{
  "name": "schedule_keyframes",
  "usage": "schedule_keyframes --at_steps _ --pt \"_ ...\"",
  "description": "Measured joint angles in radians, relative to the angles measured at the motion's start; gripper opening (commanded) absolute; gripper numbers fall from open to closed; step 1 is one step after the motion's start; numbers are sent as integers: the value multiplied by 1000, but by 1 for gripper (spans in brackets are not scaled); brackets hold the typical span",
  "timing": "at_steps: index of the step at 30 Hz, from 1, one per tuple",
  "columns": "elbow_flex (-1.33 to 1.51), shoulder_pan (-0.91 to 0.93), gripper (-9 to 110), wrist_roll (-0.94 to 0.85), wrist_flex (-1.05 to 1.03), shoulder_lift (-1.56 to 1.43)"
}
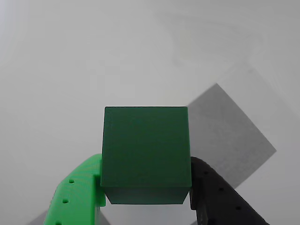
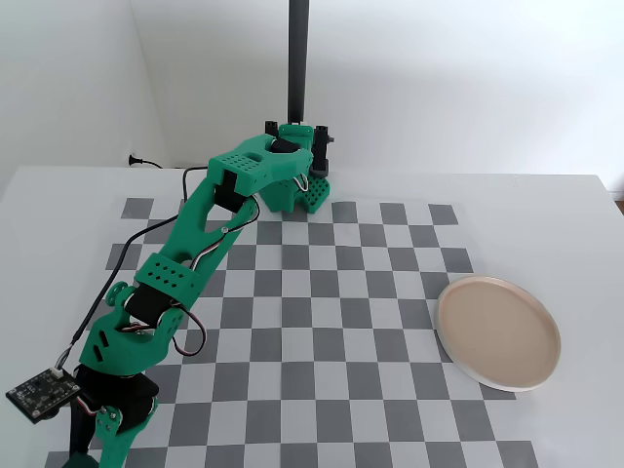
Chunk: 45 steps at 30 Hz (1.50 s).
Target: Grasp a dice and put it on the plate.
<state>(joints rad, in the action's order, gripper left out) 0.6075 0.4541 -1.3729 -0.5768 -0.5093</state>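
In the wrist view the dice (image 1: 145,150), a plain dark green cube, fills the middle of the picture. My gripper (image 1: 146,174) is shut on it, the bright green finger (image 1: 82,192) pressing its left side and the black finger (image 1: 211,192) its right. In the fixed view the gripper (image 2: 115,429) hangs low at the near left corner of the checkerboard, and the dice is cut off there by the bottom edge of the picture. The plate (image 2: 497,331), beige-pink with a white rim, lies empty at the right edge of the board, far from the gripper.
The green arm (image 2: 195,244) stretches from its base (image 2: 292,180) at the back down to the near left. A black pole (image 2: 297,58) rises behind the base. A small circuit board (image 2: 42,392) sticks out by the wrist. A grey checker square (image 1: 229,136) shows beyond the dice.
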Motion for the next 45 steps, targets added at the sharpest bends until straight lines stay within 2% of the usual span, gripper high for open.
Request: schedule_keyframes --at_steps 9,32,45 --pt "193 -31 -4 21 34 -236" --pt "1200 -218 -4 -29 319 -1023" --pt "1692 -425 -4 -101 486 -1394"
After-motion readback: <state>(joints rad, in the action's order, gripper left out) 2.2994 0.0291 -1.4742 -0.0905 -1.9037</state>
